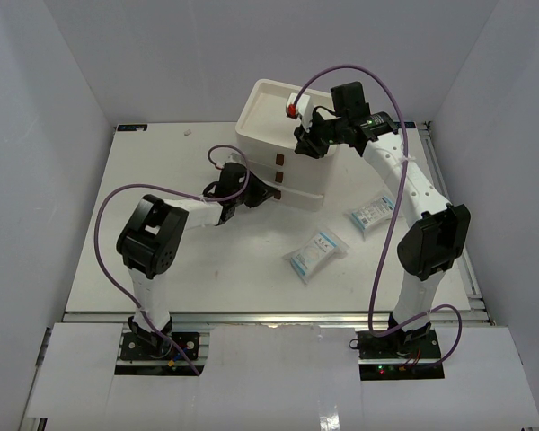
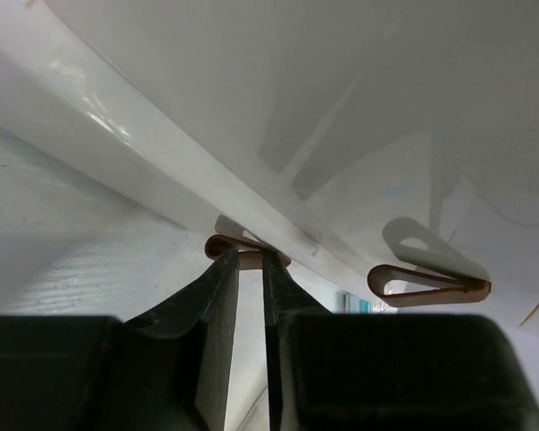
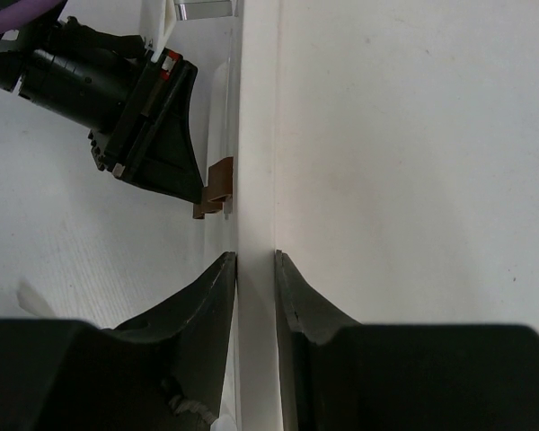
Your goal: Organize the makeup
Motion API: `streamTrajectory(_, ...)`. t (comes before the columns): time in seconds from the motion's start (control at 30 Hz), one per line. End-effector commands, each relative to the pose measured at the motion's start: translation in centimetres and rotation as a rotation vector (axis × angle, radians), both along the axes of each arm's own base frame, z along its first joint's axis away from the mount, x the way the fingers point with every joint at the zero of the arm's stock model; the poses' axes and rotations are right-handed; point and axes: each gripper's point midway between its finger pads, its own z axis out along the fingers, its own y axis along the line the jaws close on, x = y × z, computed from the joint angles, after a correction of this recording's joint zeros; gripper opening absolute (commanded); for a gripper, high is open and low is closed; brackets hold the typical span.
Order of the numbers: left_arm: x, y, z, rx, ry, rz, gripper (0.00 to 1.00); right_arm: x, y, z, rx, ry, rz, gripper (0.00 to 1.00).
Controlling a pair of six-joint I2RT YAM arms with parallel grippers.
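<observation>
Two flat blue-and-white clear packets lie on the table, one (image 1: pixel 316 254) in the middle and one (image 1: pixel 372 213) to its right. No sponges or tubes are in view. My left gripper (image 1: pixel 268 191) (image 2: pixel 250 259) is at a brown loop pull (image 2: pixel 247 250) of the lowest drawer of the cream three-drawer box (image 1: pixel 283 135). That drawer (image 1: pixel 298 196) stands a little way out. My right gripper (image 1: pixel 305 144) (image 3: pixel 255 262) is shut on the box's upright top rim (image 3: pixel 256 162). The drawer's inside is hidden.
A second brown pull (image 2: pixel 427 283) shows to the right of the one at my left gripper. The left gripper (image 3: pixel 135 117) also shows in the right wrist view, beside a pull (image 3: pixel 217 184). White enclosure walls stand on three sides of the table (image 1: pixel 162 260).
</observation>
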Motion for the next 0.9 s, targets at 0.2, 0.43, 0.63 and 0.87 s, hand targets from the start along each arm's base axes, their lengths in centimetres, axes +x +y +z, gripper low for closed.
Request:
streamTrajectory(0.2,3.6,1.0,2.4,-0.161,-0.042,0.173,0.30,-2.1,-0.2,-1.6,-0.033,0.081,0.014,0.30)
streamTrajectory(0.43,3.3,0.7,3.3,-0.181,-0.060,0.144,0.30,-2.1,-0.5,-1.2,-0.041,0.065,0.006,0.35)
streamTrajectory(0.63,0.6,1.7,4.0,-0.135,-0.091,0.070,0.39,-0.8,-0.9,3.8,0.010,-0.047,-0.043,0.74)
streamTrajectory(0.87,-3.9,3.7,7.2,0.026,-0.208,-0.081,0.64,-1.7,-3.7,11.7,0.108,-0.196,-0.080,0.92)
